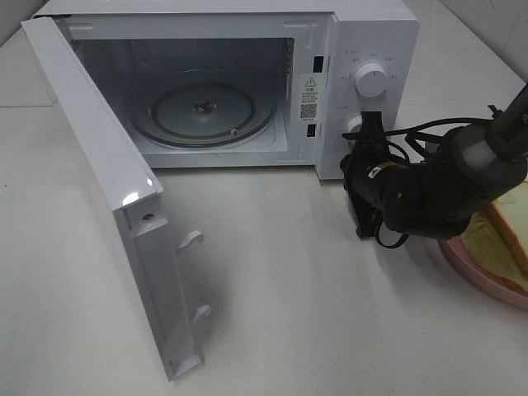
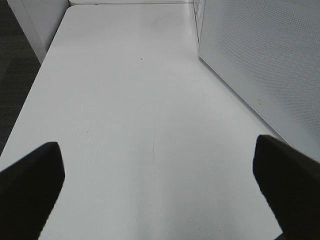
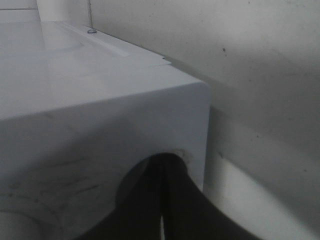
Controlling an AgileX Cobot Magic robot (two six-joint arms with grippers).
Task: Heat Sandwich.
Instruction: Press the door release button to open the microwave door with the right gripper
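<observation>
Swung wide, the microwave door bares an empty turntable while the sandwich lies on the pink plate far right, so loading seems next: the right gripper, closed against the control panel, must open and fetch it; the left gripper hangs spread.

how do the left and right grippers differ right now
The left gripper stands wide open; the right gripper is shut tight. The left gripper hangs over bare table beside the microwave door; the right gripper points at the control panel of the microwave. Shared: both are dark, and neither holds the sandwich, which lies on the plate.
</observation>
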